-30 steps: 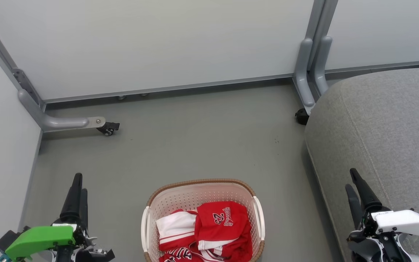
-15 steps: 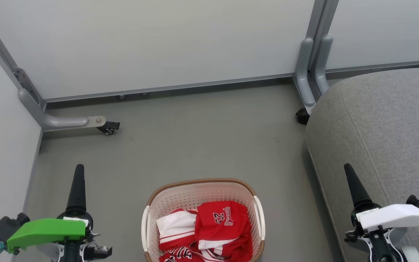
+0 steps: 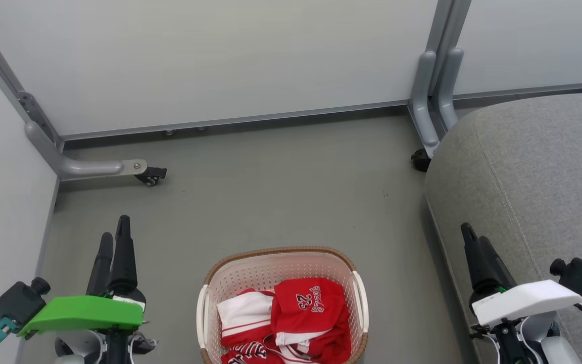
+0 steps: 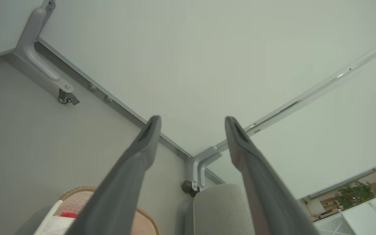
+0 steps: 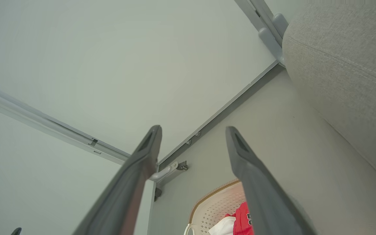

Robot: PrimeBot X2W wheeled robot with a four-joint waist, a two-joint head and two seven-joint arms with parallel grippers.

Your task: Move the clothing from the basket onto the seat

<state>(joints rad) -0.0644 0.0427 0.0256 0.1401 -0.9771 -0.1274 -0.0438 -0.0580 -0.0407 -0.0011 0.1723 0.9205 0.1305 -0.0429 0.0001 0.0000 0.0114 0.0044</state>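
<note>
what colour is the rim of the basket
Brown, with a woven look, atop the cream-white perforated basket; clearest in the head view.

The basket [image 3: 271, 270] is smooth cream plastic full of small holes, its rim [image 3: 281, 249] brown and woven-looking (true wicker or moulded, I cannot tell). The clothing [image 3: 307, 308] in it is soft red and white cloth. The seat [image 3: 538, 167] is coarse, matt grey fabric with a stitched seam. The floor [image 3: 271, 192] is smooth, matt grey. The wall panels [image 3: 220, 60] are smooth and pale, their legs [image 3: 89, 168] grey painted metal.
</note>
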